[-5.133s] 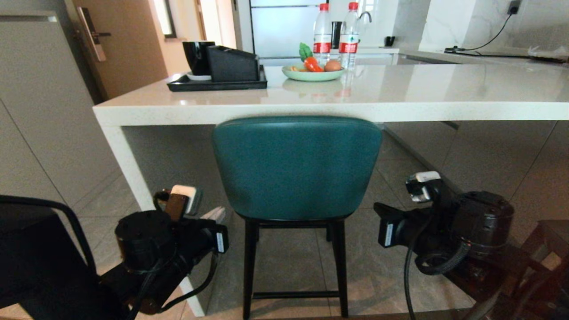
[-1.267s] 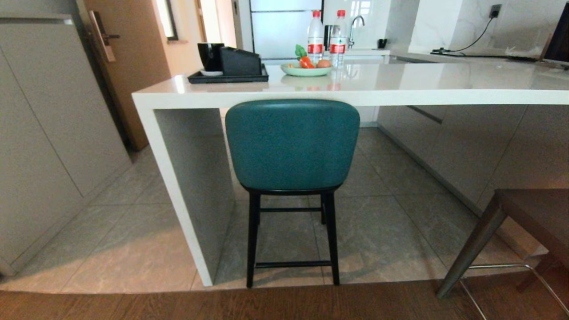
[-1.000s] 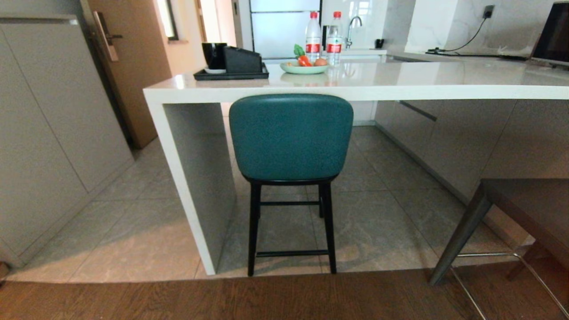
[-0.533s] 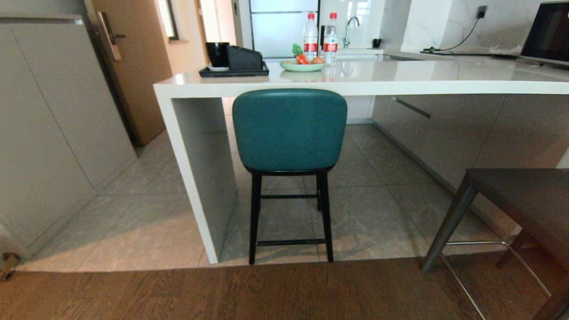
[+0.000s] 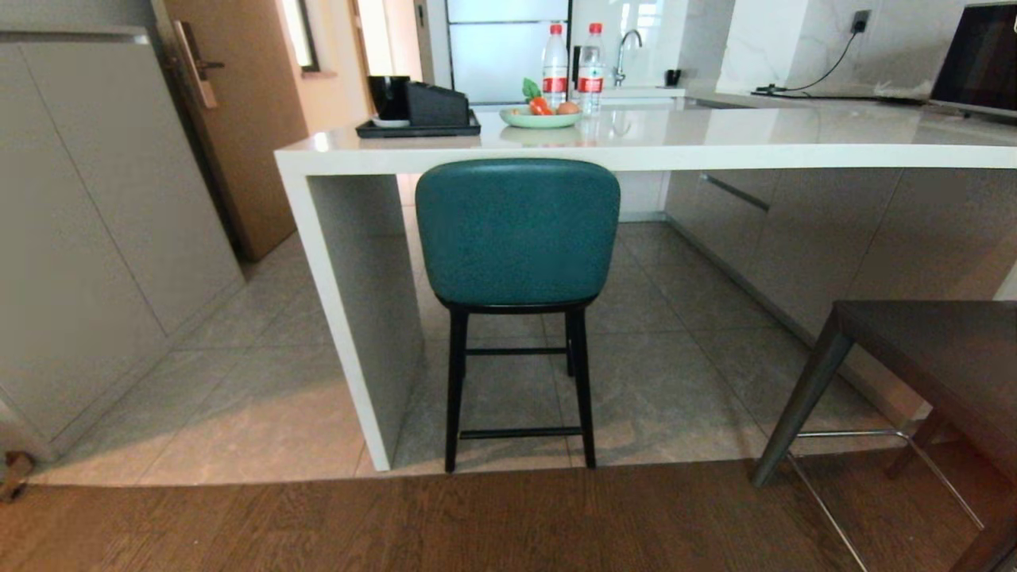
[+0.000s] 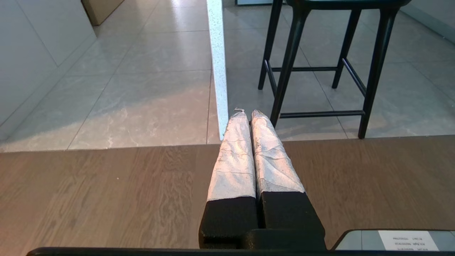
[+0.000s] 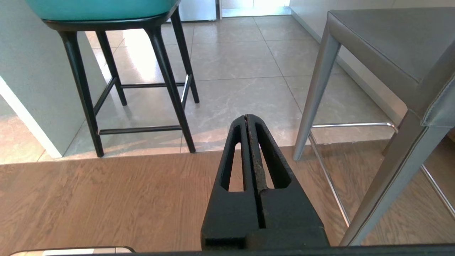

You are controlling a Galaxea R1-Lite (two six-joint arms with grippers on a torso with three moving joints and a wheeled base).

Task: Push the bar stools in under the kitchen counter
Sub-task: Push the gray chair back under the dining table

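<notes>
The teal stool [image 5: 517, 232] sits tucked under the surface [image 5: 715, 147] — seemingly done; the grey stool [image 5: 929, 349] stands out on the right, needing a push. Left pincer [image 6: 248, 114] and right pincer [image 7: 246, 117] hang low, closed, empty.

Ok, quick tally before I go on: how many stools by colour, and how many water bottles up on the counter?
Teal stool: 1
Dark grey stool: 1
Water bottles, standing on the kitchen counter: 2
Total: 4
</notes>
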